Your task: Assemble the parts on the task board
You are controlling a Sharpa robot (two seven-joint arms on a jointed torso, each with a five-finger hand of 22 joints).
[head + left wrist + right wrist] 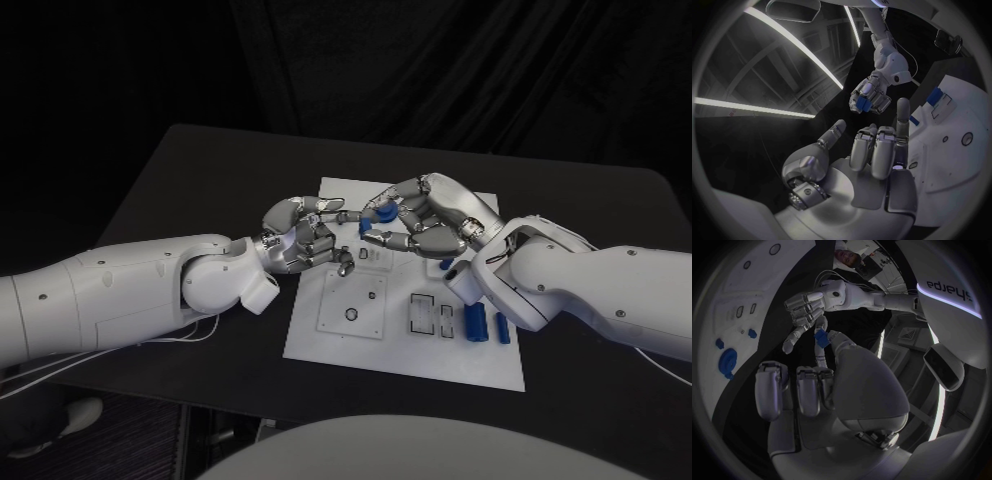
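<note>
Head view: right hand [426,218] over the task board's [346,345] far edge, pinching a small blue part [385,211] in its fingertips; left hand [303,238] at the board's left edge, holding nothing, fingers loosely curled and apart; two blue parts [488,322] lie near the board's right edge.

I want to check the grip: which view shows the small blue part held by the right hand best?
The head view: the small blue part sits clear between the right hand's fingertips, above the white task board. The right wrist view shows it at a fingertip; the left wrist view shows it smaller, farther off.
</note>
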